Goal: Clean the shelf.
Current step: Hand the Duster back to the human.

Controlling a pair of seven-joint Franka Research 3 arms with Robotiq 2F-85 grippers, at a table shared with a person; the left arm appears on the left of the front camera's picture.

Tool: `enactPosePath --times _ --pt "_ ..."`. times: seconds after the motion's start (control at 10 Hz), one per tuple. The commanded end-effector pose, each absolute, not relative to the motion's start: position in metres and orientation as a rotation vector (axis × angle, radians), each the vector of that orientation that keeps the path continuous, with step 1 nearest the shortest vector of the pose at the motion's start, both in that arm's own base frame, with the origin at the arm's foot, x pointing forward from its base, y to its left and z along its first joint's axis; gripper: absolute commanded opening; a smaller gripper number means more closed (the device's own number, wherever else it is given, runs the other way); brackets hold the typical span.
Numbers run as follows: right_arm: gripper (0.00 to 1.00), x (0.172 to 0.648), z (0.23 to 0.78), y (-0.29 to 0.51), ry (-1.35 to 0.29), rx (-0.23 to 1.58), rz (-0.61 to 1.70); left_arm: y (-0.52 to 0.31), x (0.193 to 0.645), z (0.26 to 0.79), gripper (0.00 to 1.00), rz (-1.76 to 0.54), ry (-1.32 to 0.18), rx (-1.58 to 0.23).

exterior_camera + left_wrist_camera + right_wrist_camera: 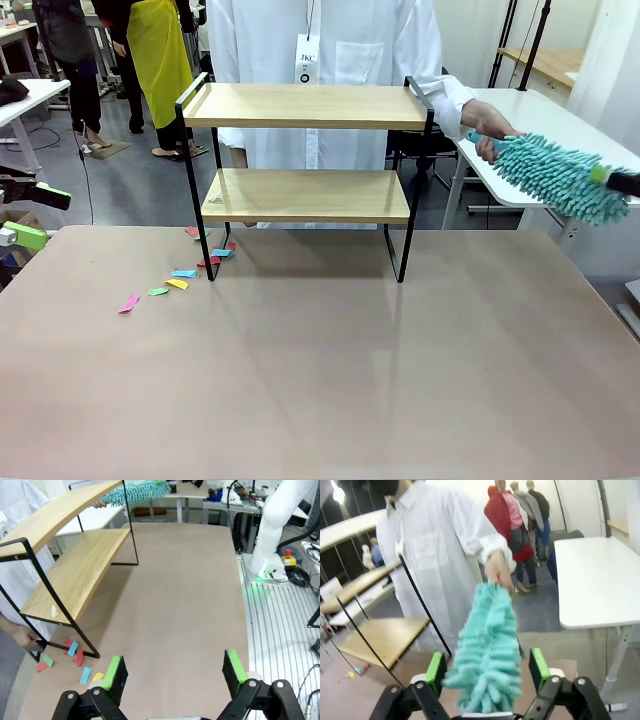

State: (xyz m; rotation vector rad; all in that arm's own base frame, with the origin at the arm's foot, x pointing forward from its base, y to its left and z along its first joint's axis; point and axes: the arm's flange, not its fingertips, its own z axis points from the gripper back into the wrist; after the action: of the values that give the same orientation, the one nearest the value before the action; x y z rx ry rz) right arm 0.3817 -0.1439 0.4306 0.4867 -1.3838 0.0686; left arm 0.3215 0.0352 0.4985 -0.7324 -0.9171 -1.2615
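Front view: the shelf (305, 150) stands upright, boards running left-right; right gripper (487, 667) jaws open around a teal duster (487, 650) in the person's hand (497, 570); left gripper (175, 672) jaws open, empty.

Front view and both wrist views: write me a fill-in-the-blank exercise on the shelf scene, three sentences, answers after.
1. The fluffy duster is coloured ____.
2. The small paper scraps lie on the table beside the ____ of the shelf.
3. The person's hand grips the duster's far end, while the right hand has its fingers ____ on either side of it.

Answers: teal; foot; open
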Motion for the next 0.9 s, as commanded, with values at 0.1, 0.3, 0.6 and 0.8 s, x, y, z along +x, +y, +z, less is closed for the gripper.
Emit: enactPosePath --times 0.1,0.3,0.6,0.8 --pt "1.0 0.369 0.497 -0.187 -1.513 0.661 -0.089 0.034 0.323 0.499 1.0 -1.266 -0.946 -0.741" --pt "1.0 0.356 0.533 -0.238 -1.621 0.806 -0.265 0.034 0.323 0.499 1.0 -1.266 -0.946 -0.741" --pt "1.0 0.348 0.534 -0.284 -1.651 0.871 -0.381 0.034 0.323 0.499 1.0 -1.266 -0.946 -0.741" --pt "1.0 0.337 0.546 -0.266 -1.656 0.799 -0.331 0.034 0.323 0.499 1.0 -1.266 -0.946 -0.741"
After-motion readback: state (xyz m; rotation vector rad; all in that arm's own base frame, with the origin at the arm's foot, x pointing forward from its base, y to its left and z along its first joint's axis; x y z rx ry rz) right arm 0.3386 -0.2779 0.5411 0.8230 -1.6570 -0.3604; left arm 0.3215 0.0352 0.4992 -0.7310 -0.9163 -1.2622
